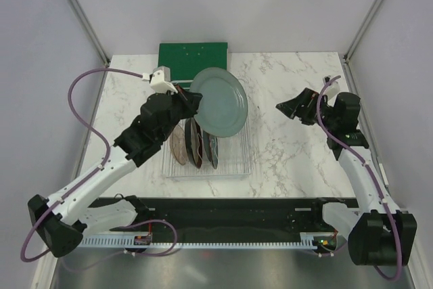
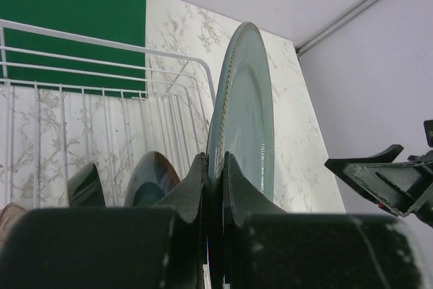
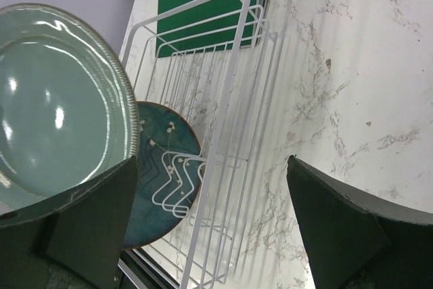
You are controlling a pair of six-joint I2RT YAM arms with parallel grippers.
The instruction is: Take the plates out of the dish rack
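Note:
My left gripper [image 1: 191, 101] is shut on the rim of the pale grey-green plate [image 1: 220, 101] and holds it upright above the white wire dish rack [image 1: 241, 166]. In the left wrist view the plate [image 2: 247, 113] stands edge-on between my fingers [image 2: 193, 187]. The dark teal-grey plate [image 1: 211, 148], the maroon-rimmed plate [image 1: 195, 144] and the brownish-pink plate [image 1: 178, 144] stand on edge in the rack. My right gripper [image 1: 289, 107] is open and empty, to the right of the rack. In the right wrist view the teal plate [image 3: 162, 181] sits behind the rack wires [image 3: 223, 120].
A flat green board [image 1: 193, 60] lies behind the rack at the table's far edge. White marble tabletop [image 1: 291, 153] lies right of the rack. Walls and metal frame posts close in both sides.

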